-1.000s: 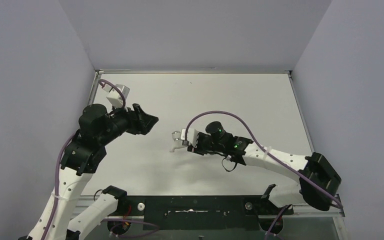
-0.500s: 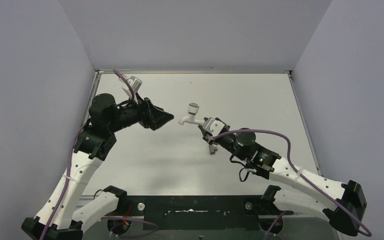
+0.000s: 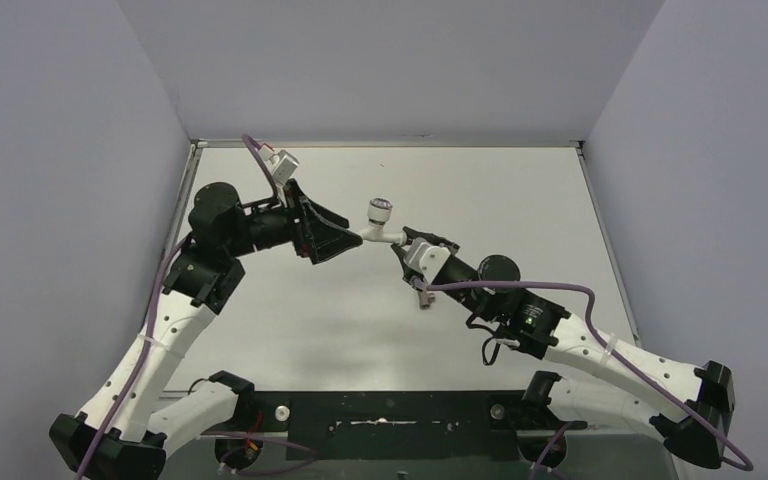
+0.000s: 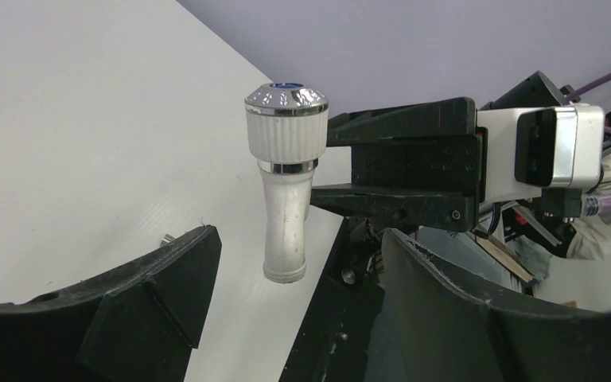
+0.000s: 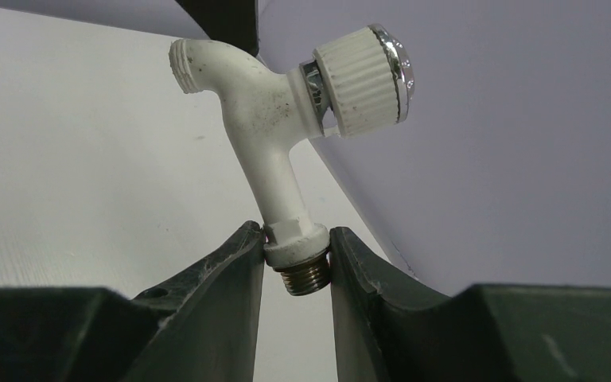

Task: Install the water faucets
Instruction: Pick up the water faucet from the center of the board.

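Pale grey walls (image 3: 60, 150) box in a white tabletop (image 3: 520, 200). Above its middle, clear of the surface, the right gripper (image 5: 296, 253) pinches the water faucet (image 5: 274, 127) by its white collar (image 5: 294, 237), just above the brass thread (image 5: 304, 276). The chrome knob (image 4: 286, 96), on the upper side, shows a blue dot. The left gripper (image 3: 346, 240) is spread wide, its fingers (image 4: 151, 294) flanking the spout (image 4: 282, 239) without touching it.

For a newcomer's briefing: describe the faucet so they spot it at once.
Find the middle of the white table. There the right claw grips the faucet by its threaded end, spout toward the open left claw. It alone is small and white, with a ribbed, chrome-capped knob.
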You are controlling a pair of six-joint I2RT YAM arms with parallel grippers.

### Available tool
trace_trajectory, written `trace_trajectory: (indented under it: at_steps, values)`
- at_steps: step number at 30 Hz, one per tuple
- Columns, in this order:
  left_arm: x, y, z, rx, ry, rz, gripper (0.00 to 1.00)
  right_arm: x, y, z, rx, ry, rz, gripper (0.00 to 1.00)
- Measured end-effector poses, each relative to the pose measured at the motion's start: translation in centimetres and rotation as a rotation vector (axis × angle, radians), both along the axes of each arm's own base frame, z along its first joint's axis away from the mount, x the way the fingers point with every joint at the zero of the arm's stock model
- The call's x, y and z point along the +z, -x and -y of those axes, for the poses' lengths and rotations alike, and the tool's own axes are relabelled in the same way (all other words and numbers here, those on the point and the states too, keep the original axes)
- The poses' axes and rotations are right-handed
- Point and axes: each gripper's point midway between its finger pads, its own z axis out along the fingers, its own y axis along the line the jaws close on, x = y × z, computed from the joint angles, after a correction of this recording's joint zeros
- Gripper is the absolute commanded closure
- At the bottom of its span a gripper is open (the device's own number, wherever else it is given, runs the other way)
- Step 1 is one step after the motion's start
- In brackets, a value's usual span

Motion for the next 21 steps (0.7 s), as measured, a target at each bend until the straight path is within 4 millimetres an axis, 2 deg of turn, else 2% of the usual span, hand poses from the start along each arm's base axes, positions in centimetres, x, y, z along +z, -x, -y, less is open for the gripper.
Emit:
trace_trajectory:
  at_steps: [7, 16, 21]
  values:
    - [-1.0, 1.2, 1.9, -0.077, -0.007, -0.019, 0.27, 1.2, 0.3, -1.0, 0.02, 0.001, 0.022, 1.0]
    - [-1.9, 0.9, 2.7, -0.09, -0.027, -0.027, 0.51, 1.8, 1.1, -2.1, 0.044, 0.02, 0.038, 1.0]
    - [-2.0, 0.5, 2.7, -0.073, -0.033, -0.015, 0.55, 2.1, 1.0, -2.4, 0.033, 0.027, 0.034, 1.0]
